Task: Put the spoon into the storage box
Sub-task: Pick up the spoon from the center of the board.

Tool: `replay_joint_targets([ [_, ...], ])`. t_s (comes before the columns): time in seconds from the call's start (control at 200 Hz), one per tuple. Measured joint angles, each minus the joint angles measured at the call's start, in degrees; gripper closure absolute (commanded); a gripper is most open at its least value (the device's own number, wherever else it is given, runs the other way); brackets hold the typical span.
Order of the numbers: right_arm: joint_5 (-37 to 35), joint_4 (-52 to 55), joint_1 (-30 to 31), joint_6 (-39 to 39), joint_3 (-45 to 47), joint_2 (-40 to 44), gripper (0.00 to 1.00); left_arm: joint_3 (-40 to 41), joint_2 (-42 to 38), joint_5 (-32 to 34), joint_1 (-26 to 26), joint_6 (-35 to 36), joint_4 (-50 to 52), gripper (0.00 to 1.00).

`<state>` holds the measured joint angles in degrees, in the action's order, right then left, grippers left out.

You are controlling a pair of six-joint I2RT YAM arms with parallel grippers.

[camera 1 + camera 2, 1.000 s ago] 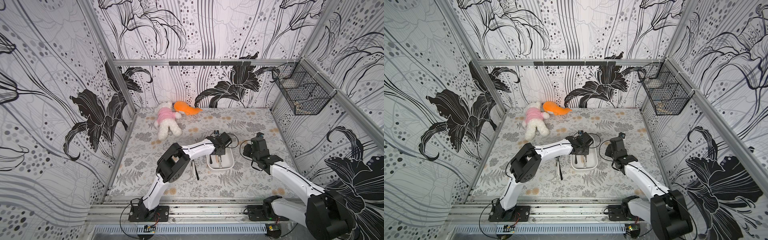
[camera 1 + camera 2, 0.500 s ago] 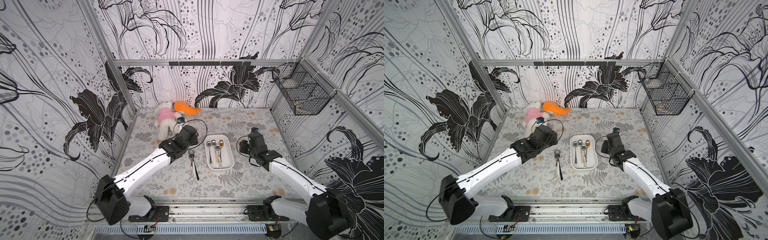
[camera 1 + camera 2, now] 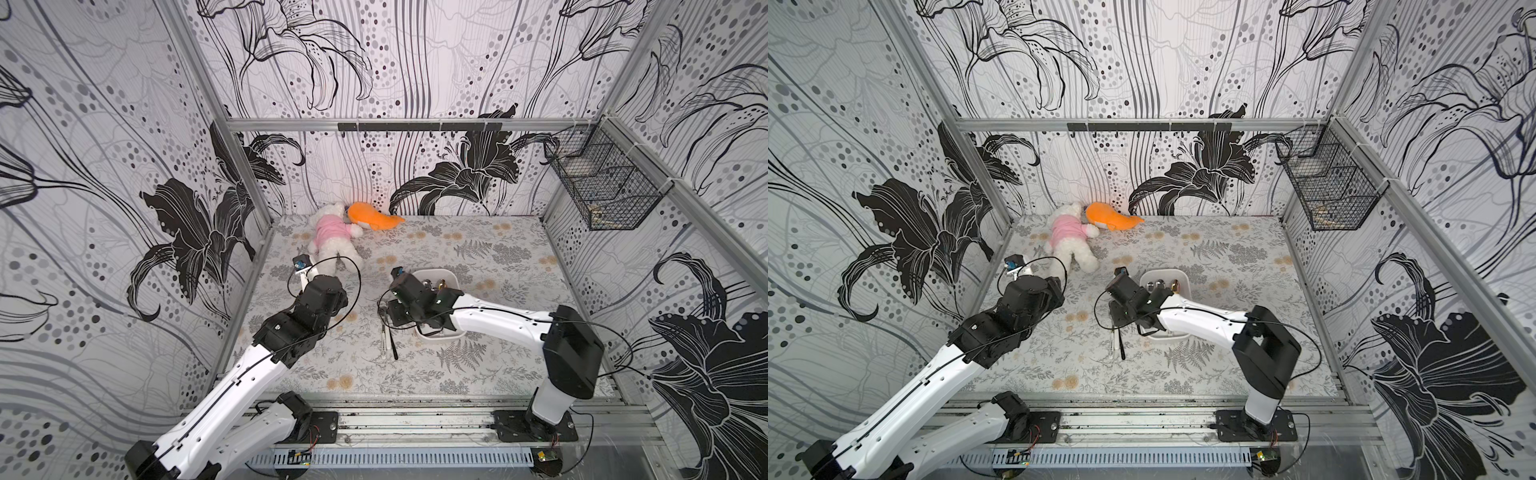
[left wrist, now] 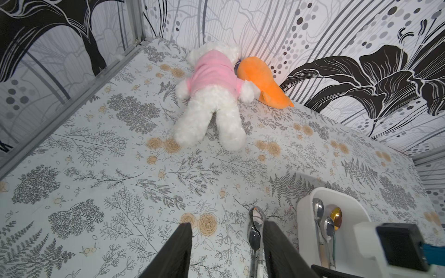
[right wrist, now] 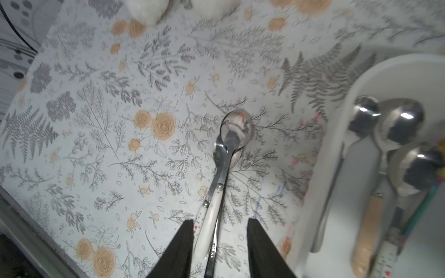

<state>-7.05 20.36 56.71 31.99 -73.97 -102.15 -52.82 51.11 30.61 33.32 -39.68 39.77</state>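
Observation:
Three spoons lie overlapped on the flowered mat, two with white handles and one with a dark handle, left of the storage box. Their handles show below my right wrist in both top views. My right gripper is open and straddles the handles from well above the mat, its left finger close to the white ones. The white storage box holds several spoons and is partly hidden under my right arm. My left gripper is open and empty, off to the left, the spoon bowls showing beside its right finger.
A white plush bear in pink and an orange plush toy lie at the back left of the mat. A black wire basket hangs on the right wall. The metal frame rail runs along the front edge.
My left arm has left the storage box, drawn back to the left and opened. My right arm has swung from the box's right side across it to the spoons on the mat.

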Motion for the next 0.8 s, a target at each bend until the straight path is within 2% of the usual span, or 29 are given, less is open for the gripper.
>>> replay_joint_targets([
  [0.295, 2.0, 2.4, 1.1, 1.9, -5.2, -9.8, 0.61, 3.0, -1.8, 1.1, 0.0, 0.4, 1.0, 0.47],
  [0.796, 2.6, 3.7, 2.2, 3.6, -5.5, -12.2, 0.68, 3.5, -2.3, 1.1, 0.0, 0.6, 0.9, 0.46],
])
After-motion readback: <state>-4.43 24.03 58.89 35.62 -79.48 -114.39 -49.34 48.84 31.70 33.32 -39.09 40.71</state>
